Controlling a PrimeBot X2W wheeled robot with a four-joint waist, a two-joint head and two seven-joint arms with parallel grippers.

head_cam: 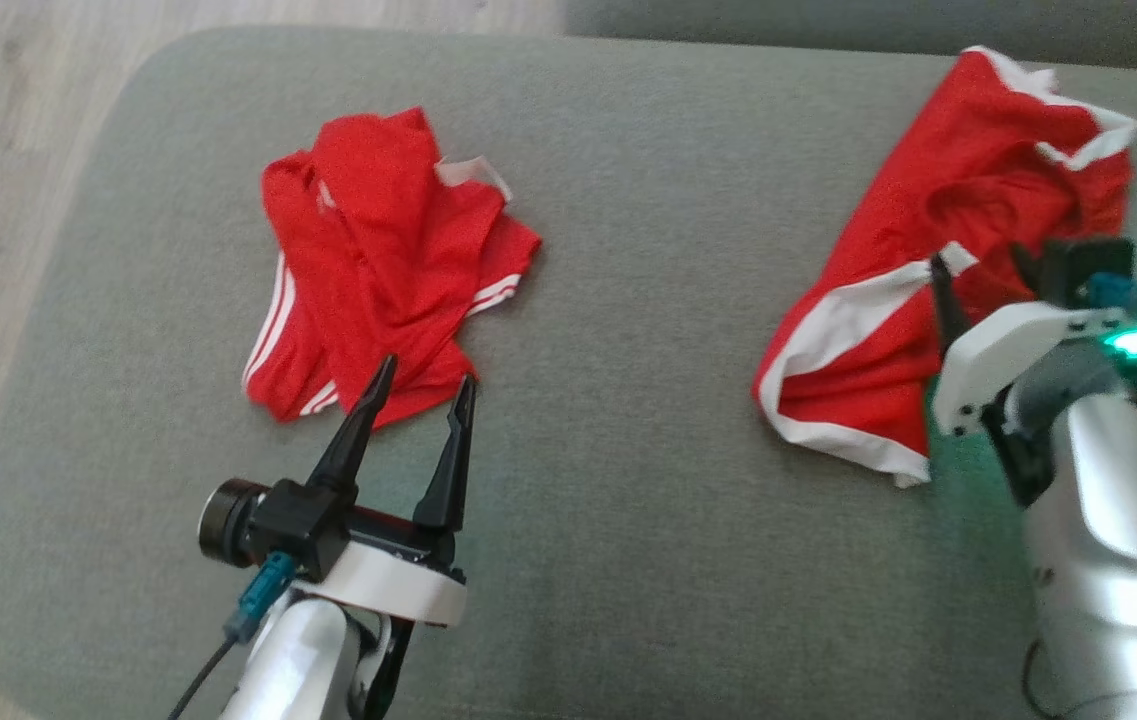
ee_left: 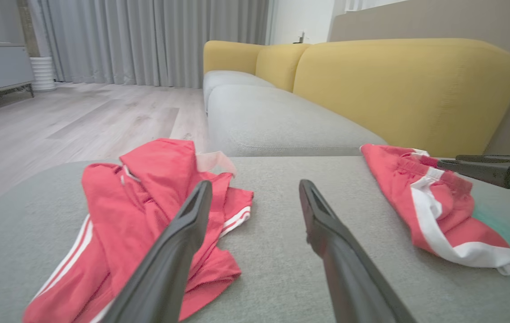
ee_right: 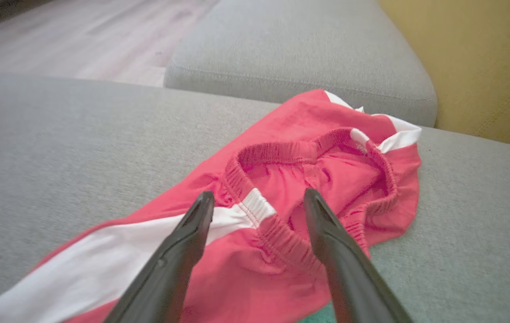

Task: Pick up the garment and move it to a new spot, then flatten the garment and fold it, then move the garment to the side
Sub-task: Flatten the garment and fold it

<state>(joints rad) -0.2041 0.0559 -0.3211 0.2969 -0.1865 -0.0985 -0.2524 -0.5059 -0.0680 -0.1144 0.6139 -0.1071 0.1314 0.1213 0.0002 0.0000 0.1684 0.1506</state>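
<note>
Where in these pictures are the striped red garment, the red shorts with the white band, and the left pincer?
striped red garment (head_cam: 378, 250): head view, on its crumpled middle.
red shorts (head_cam: 938, 200): head view, on the red cloth at the right.
left pincer (head_cam: 428, 372): head view, midway between its fingertips.

Grey sofa seat (head_cam: 628, 500), yellow backrest (ee_left: 394, 89), wooden floor (ee_left: 80, 121), grey curtains (ee_left: 147, 40)

I see a grey upholstered seat (head_cam: 628, 560) up front and pale wood floor (ee_left: 80, 116) on its left. A yellow sofa backrest (ee_left: 407, 89) rises over a grey sofa cushion (ee_left: 272, 125). Grey curtains (ee_left: 147, 40) hang behind, with a low cabinet (ee_left: 3, 67) and a ribbed white pot (ee_left: 43, 74) beside it. Soft even light.
</note>
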